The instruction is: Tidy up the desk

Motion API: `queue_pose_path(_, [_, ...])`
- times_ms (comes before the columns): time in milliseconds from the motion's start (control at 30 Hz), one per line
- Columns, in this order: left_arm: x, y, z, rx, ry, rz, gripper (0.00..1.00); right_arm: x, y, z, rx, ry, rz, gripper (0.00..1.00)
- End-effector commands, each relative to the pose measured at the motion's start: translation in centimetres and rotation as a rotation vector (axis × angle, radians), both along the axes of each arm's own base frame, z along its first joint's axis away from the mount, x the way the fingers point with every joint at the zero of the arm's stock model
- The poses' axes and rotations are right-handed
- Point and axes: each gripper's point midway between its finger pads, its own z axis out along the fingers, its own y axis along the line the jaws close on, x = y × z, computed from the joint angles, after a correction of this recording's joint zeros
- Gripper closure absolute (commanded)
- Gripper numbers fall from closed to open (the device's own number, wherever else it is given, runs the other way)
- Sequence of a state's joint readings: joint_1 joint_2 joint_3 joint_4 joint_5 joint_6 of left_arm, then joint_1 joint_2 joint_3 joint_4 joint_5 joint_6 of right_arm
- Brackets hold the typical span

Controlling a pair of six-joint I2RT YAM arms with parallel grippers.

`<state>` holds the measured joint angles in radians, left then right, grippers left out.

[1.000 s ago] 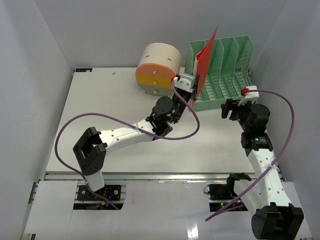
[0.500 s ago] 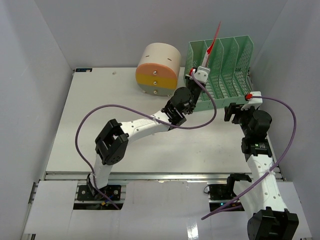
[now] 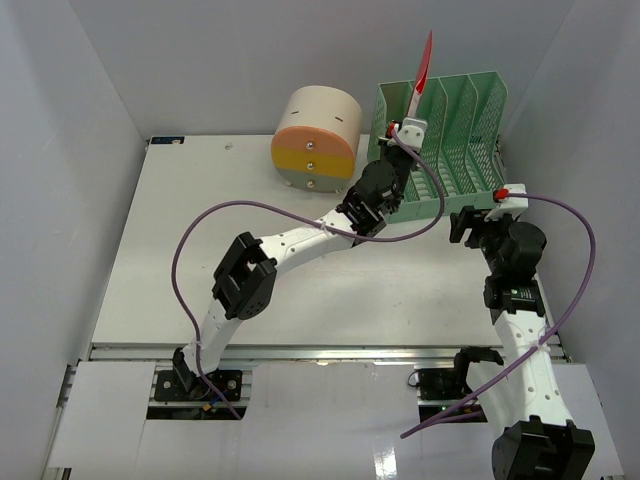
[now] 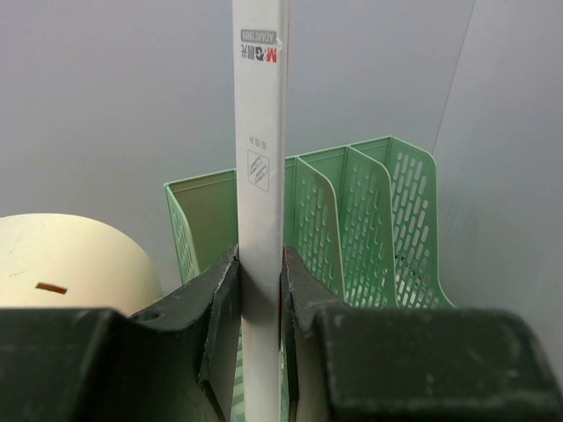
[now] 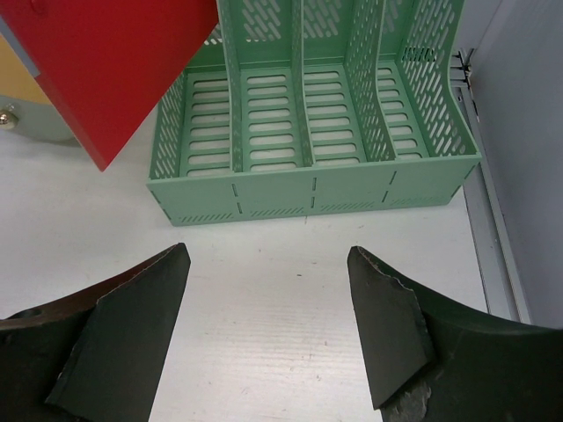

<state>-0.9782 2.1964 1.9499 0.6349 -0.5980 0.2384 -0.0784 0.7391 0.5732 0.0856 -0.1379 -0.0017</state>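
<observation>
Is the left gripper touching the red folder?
Touching. The left wrist view shows the left gripper with both jaws pressed against the folder edge.

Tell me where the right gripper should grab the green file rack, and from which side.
Pinch the rightmost outer wall of the green file rack, coming from the front, where the right gripper faces it open. That wall is thin and upright, so it can likely be straddled, and it stands farthest from the red folder.
</observation>
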Motion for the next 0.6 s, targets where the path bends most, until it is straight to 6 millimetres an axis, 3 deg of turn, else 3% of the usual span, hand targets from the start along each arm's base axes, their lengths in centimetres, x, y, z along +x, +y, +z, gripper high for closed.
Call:
queue_pose_path(0, [0.4, 0.8, 3.8, -0.115, -0.046, 0.001, 1.00, 0.2, 0.0, 1.4, 0.017, -0.063, 0.001, 0.21])
queue_pose_path(567, [2.4, 1.2, 2.6, -0.178, -0.073, 0.034, 1.00, 0.2, 0.1, 1.0, 0.027, -0.053, 0.011, 0.21])
